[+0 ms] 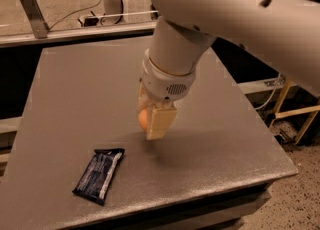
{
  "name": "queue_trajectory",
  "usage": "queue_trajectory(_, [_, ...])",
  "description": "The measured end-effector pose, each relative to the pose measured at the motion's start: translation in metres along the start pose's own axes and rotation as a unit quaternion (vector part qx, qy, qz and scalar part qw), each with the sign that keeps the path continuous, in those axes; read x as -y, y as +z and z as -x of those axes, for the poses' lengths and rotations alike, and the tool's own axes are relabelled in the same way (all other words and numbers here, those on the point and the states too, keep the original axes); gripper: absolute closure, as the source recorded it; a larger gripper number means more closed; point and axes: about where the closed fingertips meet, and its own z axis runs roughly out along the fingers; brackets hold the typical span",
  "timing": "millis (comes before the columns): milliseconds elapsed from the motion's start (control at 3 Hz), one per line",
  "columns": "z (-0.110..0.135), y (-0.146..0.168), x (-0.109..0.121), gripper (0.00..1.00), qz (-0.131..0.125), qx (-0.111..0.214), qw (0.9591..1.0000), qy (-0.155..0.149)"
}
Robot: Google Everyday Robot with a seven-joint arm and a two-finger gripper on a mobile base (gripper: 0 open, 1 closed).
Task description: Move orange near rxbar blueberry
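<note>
The orange (143, 119) is a small round fruit held between the cream fingers of my gripper (152, 123), a little above the grey table (75, 89); only its left side shows. The rxbar blueberry (99, 174) is a flat dark blue wrapper with a whitish stripe, lying near the table's front left. The gripper and orange hang to the upper right of the bar, about a bar's length away. The white arm covers the middle of the table behind the gripper.
The table's front edge (165, 209) runs just below the bar. A metal rail and post (31, 10) stand behind the table. A yellow frame (300, 114) stands on the floor at the right. The small black bar is hidden behind the arm.
</note>
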Motion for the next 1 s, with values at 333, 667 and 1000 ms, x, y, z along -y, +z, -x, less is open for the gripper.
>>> queue_trajectory(333, [0.033, 0.013, 0.000, 1.00, 0.016, 0.021, 0.9987, -0.043])
queue_trajectory(667, [0.051, 0.035, -0.001, 0.75, 0.024, -0.002, 0.9971, -0.072])
queue_trajectory(1000, [0.043, 0.048, 0.003, 0.51, 0.020, -0.026, 0.9971, -0.068])
